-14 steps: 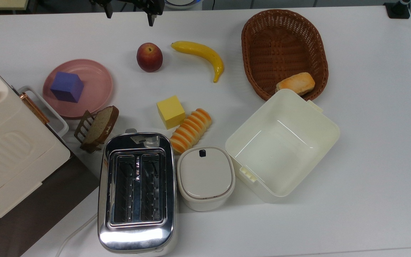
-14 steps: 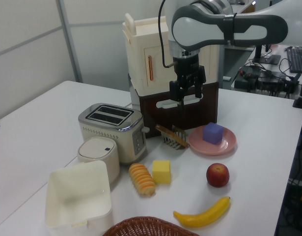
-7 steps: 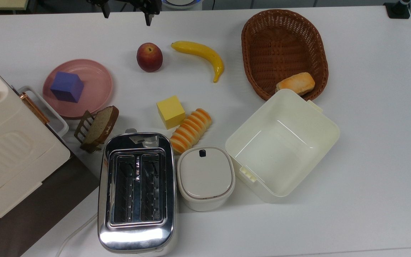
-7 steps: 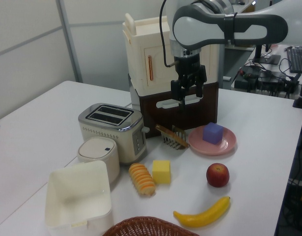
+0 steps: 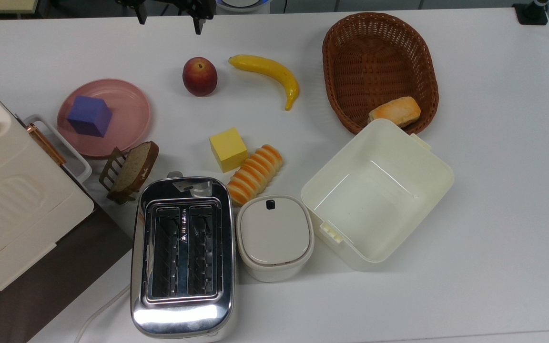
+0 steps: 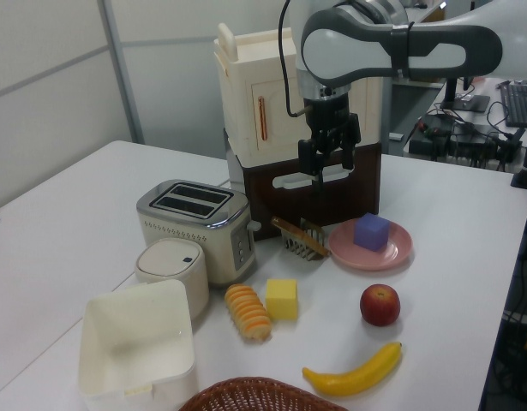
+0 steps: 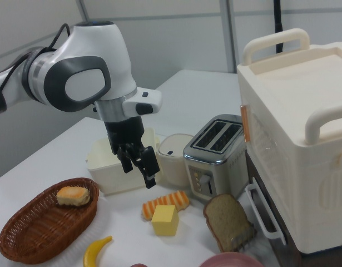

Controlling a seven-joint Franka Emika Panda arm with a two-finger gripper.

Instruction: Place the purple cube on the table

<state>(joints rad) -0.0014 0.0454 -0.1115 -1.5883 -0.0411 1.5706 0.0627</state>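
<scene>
1 white table (image 5: 493, 143) (office desks (image 6: 469, 128) behind) carries everything.

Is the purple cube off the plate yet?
No. The purple cube sits on the pink plate; the open hand hangs above, empty.

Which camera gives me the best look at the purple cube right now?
The top view: the purple cube sits unobstructed on the pink plate. The left view shows it smaller and farther off, also on the plate.

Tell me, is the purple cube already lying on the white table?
No, the purple cube sits on the pink plate, not on the table.
</scene>
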